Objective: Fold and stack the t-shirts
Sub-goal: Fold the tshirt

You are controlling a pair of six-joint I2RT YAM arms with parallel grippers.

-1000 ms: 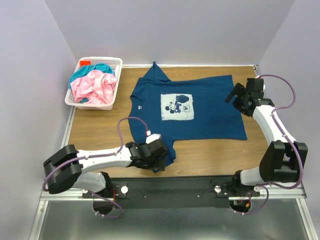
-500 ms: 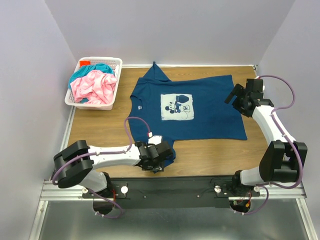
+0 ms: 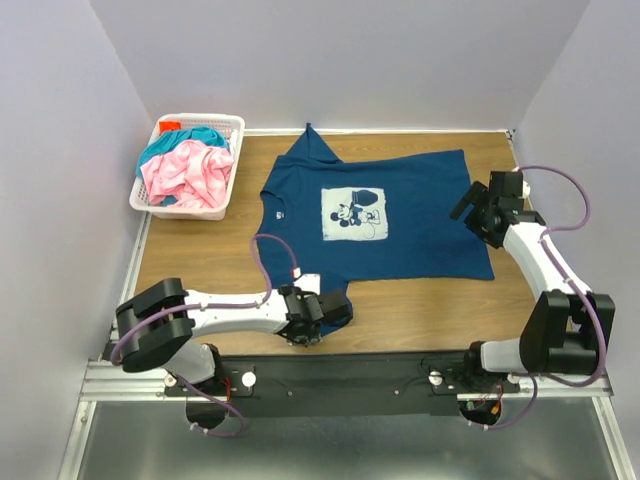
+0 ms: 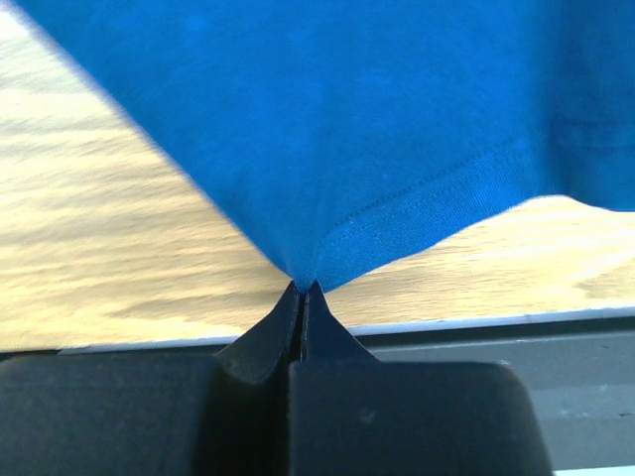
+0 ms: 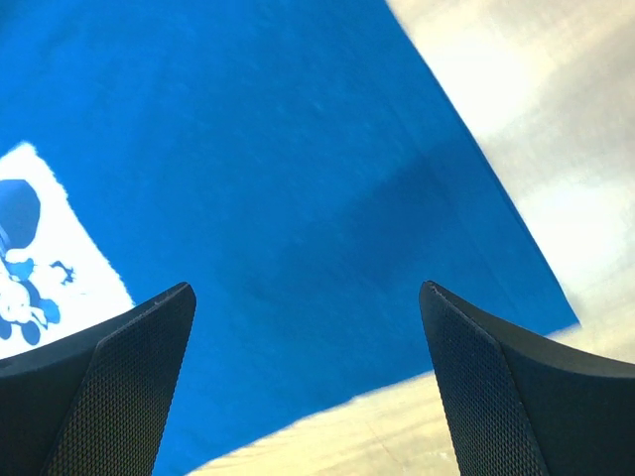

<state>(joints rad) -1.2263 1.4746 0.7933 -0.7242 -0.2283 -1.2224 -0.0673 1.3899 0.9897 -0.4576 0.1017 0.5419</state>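
One sleeve (image 4: pixel 397 178) of the blue t-shirt (image 3: pixel 430 220) sits pinched inside the left hand (image 4: pixel 303 289).

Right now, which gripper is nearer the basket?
Left. The left gripper pinches a sleeve of the blue t-shirt, near-right of the basket; the right gripper hangs open over its right edge.
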